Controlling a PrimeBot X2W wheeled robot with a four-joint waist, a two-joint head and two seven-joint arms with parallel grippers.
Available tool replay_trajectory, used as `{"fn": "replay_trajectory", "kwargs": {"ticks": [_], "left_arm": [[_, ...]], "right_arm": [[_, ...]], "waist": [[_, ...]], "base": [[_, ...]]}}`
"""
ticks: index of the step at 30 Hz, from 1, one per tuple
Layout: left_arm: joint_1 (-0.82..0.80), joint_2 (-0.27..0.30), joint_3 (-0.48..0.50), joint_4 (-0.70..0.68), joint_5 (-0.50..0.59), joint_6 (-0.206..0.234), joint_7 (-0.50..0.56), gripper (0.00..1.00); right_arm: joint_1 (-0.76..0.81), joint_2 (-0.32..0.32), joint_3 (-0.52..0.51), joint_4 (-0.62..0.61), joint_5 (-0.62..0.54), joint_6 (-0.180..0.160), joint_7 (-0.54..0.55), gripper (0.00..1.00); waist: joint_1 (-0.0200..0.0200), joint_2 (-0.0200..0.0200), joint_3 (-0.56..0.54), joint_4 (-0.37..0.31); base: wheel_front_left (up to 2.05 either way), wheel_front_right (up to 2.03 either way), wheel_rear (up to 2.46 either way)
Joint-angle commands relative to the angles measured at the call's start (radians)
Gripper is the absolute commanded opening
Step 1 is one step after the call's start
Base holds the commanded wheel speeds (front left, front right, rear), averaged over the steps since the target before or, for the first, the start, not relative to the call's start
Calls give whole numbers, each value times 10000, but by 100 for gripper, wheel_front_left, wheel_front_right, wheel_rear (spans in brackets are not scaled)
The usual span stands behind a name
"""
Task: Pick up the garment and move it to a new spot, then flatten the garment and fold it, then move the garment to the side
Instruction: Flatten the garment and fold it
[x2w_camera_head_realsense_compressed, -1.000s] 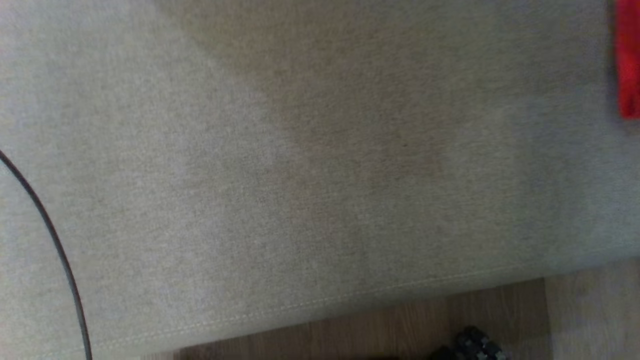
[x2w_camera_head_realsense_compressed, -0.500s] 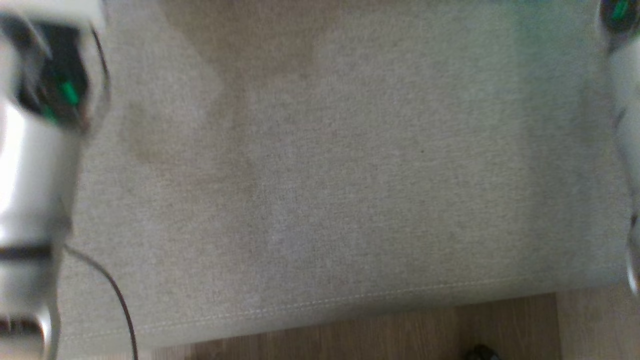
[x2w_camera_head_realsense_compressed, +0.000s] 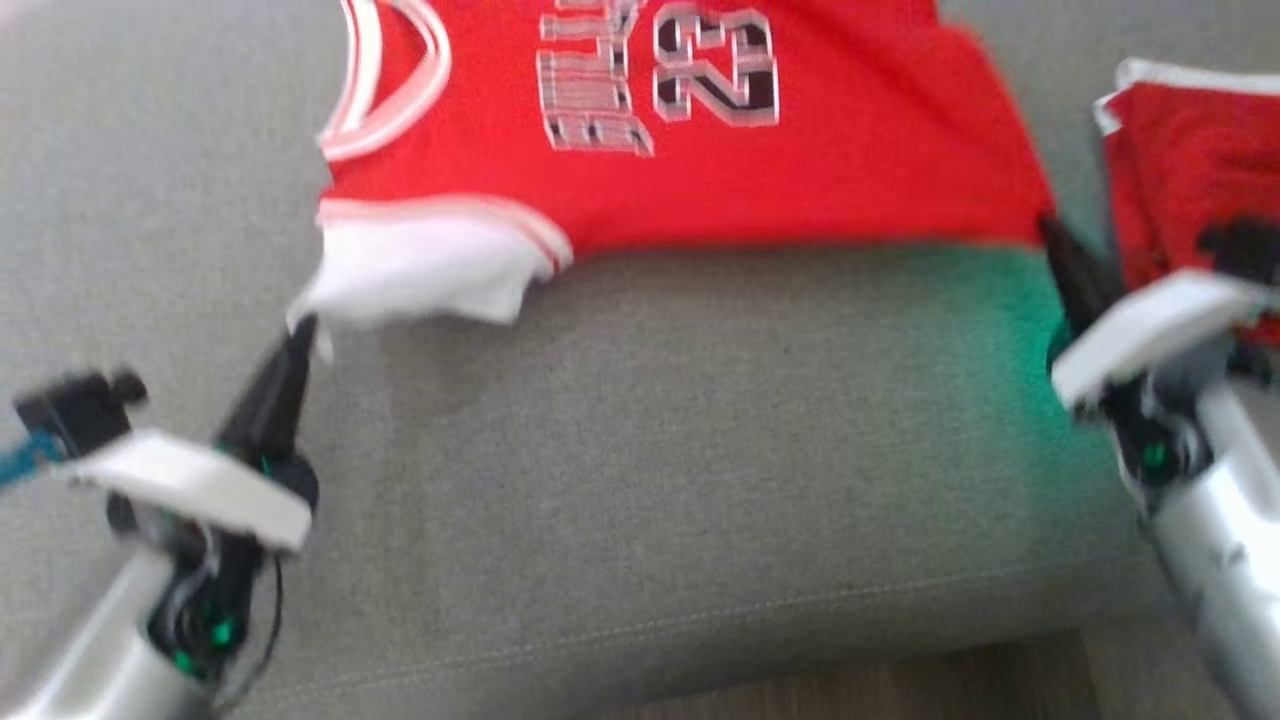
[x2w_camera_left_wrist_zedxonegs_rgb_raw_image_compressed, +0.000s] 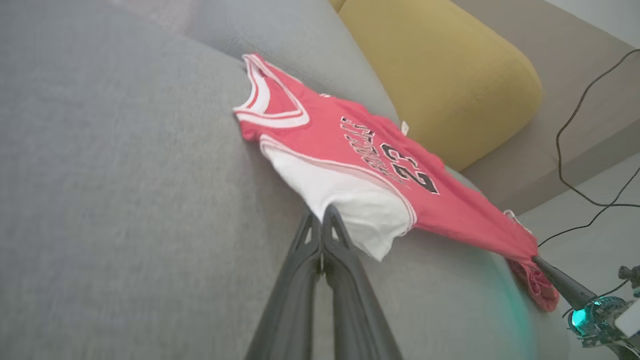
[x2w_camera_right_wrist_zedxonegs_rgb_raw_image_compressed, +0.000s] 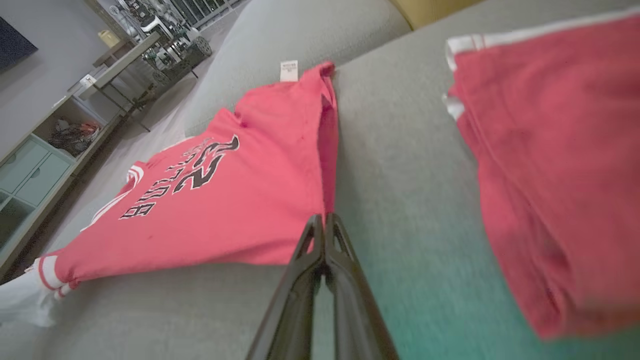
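Both pincers are closed on the jersey (x2w_camera_head_realsense_compressed: 800, 170).

Left pincer (x2w_camera_head_realsense_compressed: 300, 335): fingers pressed together, tips pinching the edge of the white section at the jersey's shoulder end.

Right pincer (x2w_camera_head_realsense_compressed: 1050, 232): fingers together, clamped on the near hem corner at the other end.

The jersey's near edge runs taut between the two tips and looks lifted off the sofa seat (x2w_camera_head_realsense_compressed: 650, 470). The far part rests on the seat toward its back edge. Print side is up and "23" is readable. The neck opening is at my left end.

Both pincers sit between the jersey and the seat's front edge, where the stitched seam runs. The left one is toward the left side of the seat and the right one toward the right side.

A second red garment (x2w_camera_head_realsense_compressed: 1180, 170) with white trim lies at the seat's right side, just past the right pincer and apart from the jersey.

The left wrist view shows a yellow cushion (x2w_camera_left_wrist_zedxonegs_rgb_raw_image_compressed: 440, 75) behind the jersey at the back edge of the seat. Off the seat's right side, dark cables (x2w_camera_left_wrist_zedxonegs_rgb_raw_image_compressed: 575, 125) trail down to the floor.

The head view is motion-blurred, so I can't read the finer fabric detail.
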Motion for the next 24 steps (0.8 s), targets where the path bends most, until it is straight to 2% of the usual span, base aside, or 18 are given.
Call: {"fn": "replay_trajectory", "kwargs": {"ticks": [1, 6, 11, 12, 18, 21, 24], "left_arm": [[233, 545, 379, -381, -163, 112, 88, 0], [1516, 764, 407, -1263, -387, 674, 80, 0], [2925, 1079, 638, -2916, -633, 1431, -9, 0], [2925, 1079, 638, -2916, -633, 1431, -9, 0], [4552, 1498, 791, -5371, -1092, 2301, 104, 0], [4950, 1593, 956, -6311, -1502, 2660, 261, 0], [4717, 1426, 1098, -6684, -1931, 2881, 479, 0]], "right_arm": [[641, -262, -42, -515, 183, -2, 136, 0], [1950, -527, -403, -1185, 293, -2, 272, 0], [3199, -784, -870, -2073, 277, -2, 408, 0], [3199, -784, -870, -2073, 277, -2, 408, 0], [4944, -1134, -1937, -3523, -85, -2, 851, 0], [5410, -1005, -2648, -4339, -386, -2, 1272, 0], [5344, -607, -3155, -4830, -919, -2, 1915, 0]], "waist": [[0, -1, -535, -90], [0, -1, -925, -155], [0, -1, -1098, -53], [0, -1, -1098, -53], [0, -1, -1185, 190], [0, -1, -1210, 225], [0, -1, -1278, 255]], "base": [[0, 0, 0], [0, 0, 0], [0, 0, 0], [0, 0, 0], [0, 0, 0], [0, 0, 0], [0, 0, 0]]}}
